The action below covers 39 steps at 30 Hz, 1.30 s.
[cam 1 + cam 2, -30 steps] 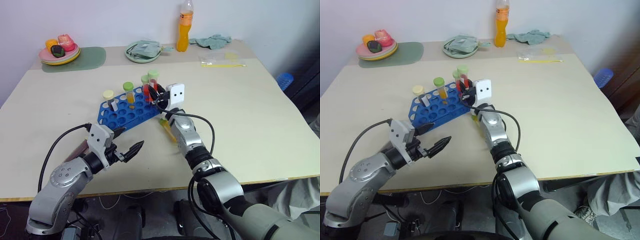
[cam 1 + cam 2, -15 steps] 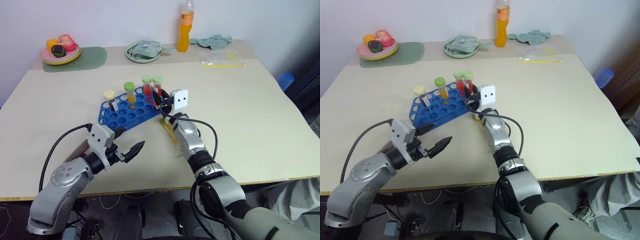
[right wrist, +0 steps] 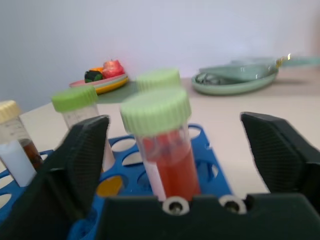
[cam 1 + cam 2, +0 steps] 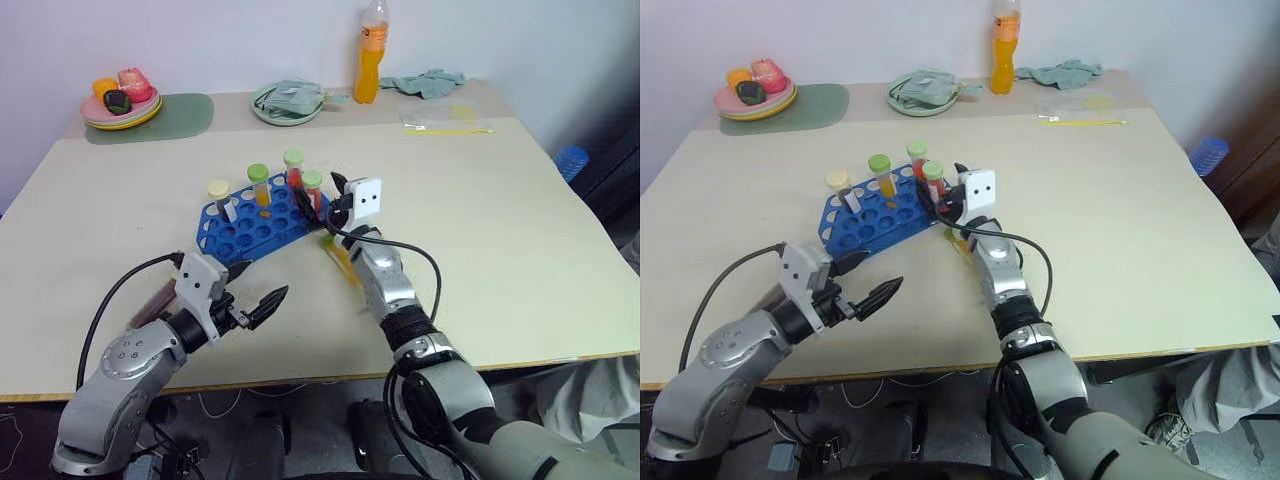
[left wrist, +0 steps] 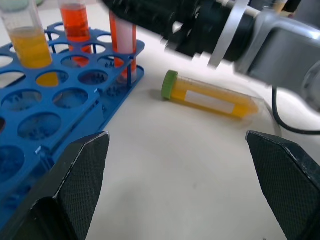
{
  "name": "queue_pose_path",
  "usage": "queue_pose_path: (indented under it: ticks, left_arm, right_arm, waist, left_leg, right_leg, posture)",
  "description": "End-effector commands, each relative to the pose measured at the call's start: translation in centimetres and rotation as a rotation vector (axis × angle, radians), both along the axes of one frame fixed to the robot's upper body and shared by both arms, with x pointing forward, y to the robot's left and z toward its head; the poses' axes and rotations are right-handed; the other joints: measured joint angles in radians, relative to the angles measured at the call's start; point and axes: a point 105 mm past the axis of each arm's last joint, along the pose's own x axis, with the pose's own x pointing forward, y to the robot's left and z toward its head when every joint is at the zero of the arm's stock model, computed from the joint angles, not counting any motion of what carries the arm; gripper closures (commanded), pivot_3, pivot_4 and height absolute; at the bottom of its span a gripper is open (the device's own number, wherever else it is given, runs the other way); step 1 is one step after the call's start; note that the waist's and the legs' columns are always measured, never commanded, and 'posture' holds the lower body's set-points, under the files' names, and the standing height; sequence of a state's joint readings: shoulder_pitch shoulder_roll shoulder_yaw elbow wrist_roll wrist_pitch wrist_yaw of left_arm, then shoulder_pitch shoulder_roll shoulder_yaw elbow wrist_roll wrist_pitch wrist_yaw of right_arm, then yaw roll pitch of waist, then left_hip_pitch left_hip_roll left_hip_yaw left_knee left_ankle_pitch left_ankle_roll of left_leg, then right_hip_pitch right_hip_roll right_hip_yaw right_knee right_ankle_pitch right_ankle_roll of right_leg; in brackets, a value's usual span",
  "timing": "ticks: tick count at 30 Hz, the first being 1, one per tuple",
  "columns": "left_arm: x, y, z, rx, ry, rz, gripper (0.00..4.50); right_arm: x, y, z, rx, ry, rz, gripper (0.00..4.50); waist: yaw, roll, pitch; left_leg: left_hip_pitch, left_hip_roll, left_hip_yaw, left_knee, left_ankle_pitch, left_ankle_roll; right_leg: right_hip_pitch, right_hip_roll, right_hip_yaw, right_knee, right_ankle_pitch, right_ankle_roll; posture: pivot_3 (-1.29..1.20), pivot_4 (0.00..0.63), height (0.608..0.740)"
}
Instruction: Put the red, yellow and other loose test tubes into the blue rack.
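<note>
The blue rack [image 4: 240, 232] lies mid-table. Standing in it are a cream-capped dark tube [image 4: 219, 197], a green-capped yellow tube [image 4: 259, 186] and two green-capped red tubes [image 4: 293, 166] [image 4: 313, 190]. My right gripper [image 4: 326, 197] is open at the rack's right end; its fingers [image 3: 280, 150] stand wide on both sides of the nearer red tube [image 3: 167, 150] without touching it. A loose yellow tube [image 5: 210, 98] with a green cap lies on the table beside the rack, partly under my right forearm. Nearer the table's front, my left gripper [image 4: 262, 283] hangs open and empty.
At the back are a green plate [image 4: 287, 102] holding a cloth, an orange bottle [image 4: 370, 55], stacked plates of toy food [image 4: 120, 100] on a green mat, a cloth [image 4: 430, 82] and a plastic bag [image 4: 445, 120]. A dark reddish thing [image 4: 152, 300] lies beside my left forearm.
My right gripper opened and let go of the red tube, which now stands lower in the rack's right end. That hand drew back slightly to the right. The left arm stayed put.
</note>
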State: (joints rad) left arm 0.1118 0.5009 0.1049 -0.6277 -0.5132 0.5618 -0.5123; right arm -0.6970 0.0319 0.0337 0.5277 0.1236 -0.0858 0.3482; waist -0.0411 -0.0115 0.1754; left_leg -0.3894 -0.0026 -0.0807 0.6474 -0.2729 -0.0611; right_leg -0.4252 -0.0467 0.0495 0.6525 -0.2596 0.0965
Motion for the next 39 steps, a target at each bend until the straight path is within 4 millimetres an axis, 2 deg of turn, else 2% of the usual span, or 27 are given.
queue_pose_path:
  ticks: [1,4,7,12,17,24,31,34,39]
  left_arm:
    - [-0.3,0.4,1.2,-0.004,-0.045,0.008,0.0]
    - [-0.2,0.9,1.1,0.004,-0.039,0.014,0.0]
    - [-0.1,1.3,0.9,0.032,-0.024,-0.005,0.0]
    - [0.0,1.9,-0.1,0.087,0.008,-0.05,0.0]
    - [0.0,1.7,-0.8,0.118,0.019,-0.092,0.0]
    - [-0.8,1.5,-1.1,0.112,0.023,-0.085,0.0]
    - [-1.6,1.5,-1.5,0.1,0.029,-0.055,0.0]
    - [-1.8,1.5,-1.7,0.095,0.032,-0.05,0.0]
    - [-1.9,1.3,-1.7,0.092,0.031,-0.05,0.0]
  right_arm:
    - [-1.6,-1.5,2.1,-0.065,0.022,0.071,0.04]
    - [-4.1,-3.5,2.0,-0.148,0.191,0.187,0.04]
    - [-6.0,-4.4,2.1,-0.263,0.383,0.256,0.04]
    - [-7.8,-3.9,2.0,-0.479,0.622,0.275,0.04]
    - [-7.3,-2.5,2.3,-0.528,0.779,0.287,0.04]
    - [-5.2,-2.4,0.2,-0.596,0.974,0.187,0.04]
    - [-4.6,-1.7,0.0,-0.641,1.022,0.147,0.04]
    - [-4.7,-1.6,-0.4,-0.668,1.035,0.143,0.85]
    - [-4.8,-1.6,-1.0,-0.692,1.05,0.137,3.39]
  waist:
    - [0.001,0.0,0.0]
    - [0.0,0.001,0.001]
    - [-0.005,0.002,0.001]
    - [-0.011,0.003,0.002]
    - [-0.002,0.003,0.002]
    - [-0.004,0.003,0.001]
    - [-0.005,0.003,0.002]
    - [-0.003,0.003,0.002]
    - [-0.004,0.003,0.002]
  left_leg:
    - [0.0,0.0,0.0,0.0,0.0,0.0]
    - [0.0,0.0,0.0,0.0,0.0,0.0]
    - [0.0,0.0,0.0,0.0,0.0,0.0]
    - [0.001,0.001,0.0,-0.001,0.0,0.001]
    - [0.0,0.001,0.0,-0.001,0.0,0.001]
    - [-0.002,0.0,0.001,-0.001,0.0,0.001]
    - [-0.002,0.0,0.001,-0.001,0.0,0.001]
    - [-0.002,0.0,0.001,-0.001,-0.001,0.001]
    - [-0.002,0.0,0.001,-0.001,-0.001,0.001]
  right_leg:
    - [0.0,0.0,0.0,0.0,0.0,0.0]
    - [0.0,0.0,0.0,0.0,0.0,0.0]
    - [0.0,0.0,0.0,0.0,0.0,0.0]
    - [0.0,0.003,0.0,0.0,-0.001,-0.002]
    - [0.0,0.002,0.0,-0.001,-0.001,-0.001]
    - [0.0,0.0,-0.001,-0.003,-0.001,-0.001]
    - [-0.002,0.0,-0.001,-0.003,-0.001,-0.001]
    - [-0.002,0.0,-0.001,-0.003,-0.001,-0.001]
    - [-0.002,0.001,-0.001,-0.003,-0.001,-0.001]
  posture:
    - [0.0,0.15,0.74]
    - [0.0,0.15,0.74]
    - [0.0,0.15,0.74]
    - [0.0,0.15,0.74]
    - [0.0,0.15,0.74]
    - [0.0,0.15,0.74]
    - [0.0,0.15,0.74]
    - [0.0,0.15,0.74]
    - [0.0,0.15,0.74]
